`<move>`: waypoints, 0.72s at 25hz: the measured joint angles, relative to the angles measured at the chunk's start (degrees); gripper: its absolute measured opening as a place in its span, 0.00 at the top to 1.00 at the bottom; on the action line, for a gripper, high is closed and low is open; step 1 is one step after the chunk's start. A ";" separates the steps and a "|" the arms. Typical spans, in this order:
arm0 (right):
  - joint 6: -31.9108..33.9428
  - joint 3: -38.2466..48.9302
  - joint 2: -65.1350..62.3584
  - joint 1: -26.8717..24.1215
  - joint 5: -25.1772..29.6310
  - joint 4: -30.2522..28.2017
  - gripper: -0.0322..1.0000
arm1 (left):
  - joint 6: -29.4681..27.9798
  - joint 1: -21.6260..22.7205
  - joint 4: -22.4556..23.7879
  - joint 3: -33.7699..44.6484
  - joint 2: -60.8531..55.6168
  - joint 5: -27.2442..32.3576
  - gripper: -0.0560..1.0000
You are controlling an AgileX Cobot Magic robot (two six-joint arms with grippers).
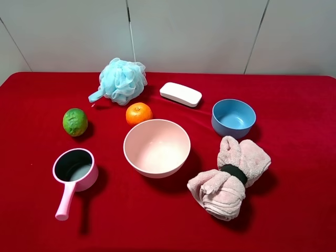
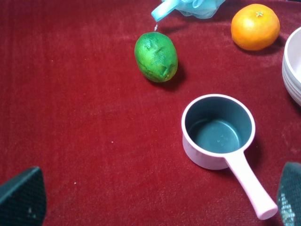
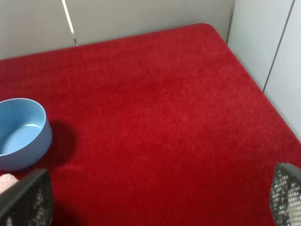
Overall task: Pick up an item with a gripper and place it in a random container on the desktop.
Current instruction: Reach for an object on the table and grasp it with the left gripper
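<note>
The bumpy green fruit (image 1: pixel 75 122) lies on the red desktop (image 1: pixel 294 220) at the left, also in the left wrist view (image 2: pixel 156 57). The large pale pink bowl (image 1: pixel 156 148) stands empty in the middle; its rim shows in the left wrist view (image 2: pixel 294 66). Neither arm shows in the exterior view. My left gripper (image 2: pixel 155 202) is open and empty, its fingertips (image 2: pixel 21 197) wide apart, well short of the fruit. My right gripper (image 3: pixel 155 197) is open and empty above bare cloth near the table's right edge.
A pink saucepan (image 1: pixel 75 169) stands in front of the fruit. An orange (image 1: pixel 138 113), a blue mesh sponge (image 1: pixel 122 81) and a white case (image 1: pixel 180 94) lie behind the bowl. A blue bowl (image 1: pixel 233 118) and a rolled pink towel (image 1: pixel 231 177) are at the right.
</note>
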 joint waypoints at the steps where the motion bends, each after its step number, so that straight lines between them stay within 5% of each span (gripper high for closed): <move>1: 0.00 0.00 0.00 0.00 0.00 0.00 0.30 | 0.00 0.00 0.00 0.00 0.00 0.00 0.02; 18: 0.00 0.00 0.00 0.00 0.00 0.00 0.30 | 0.00 0.00 0.00 0.00 0.00 0.00 0.02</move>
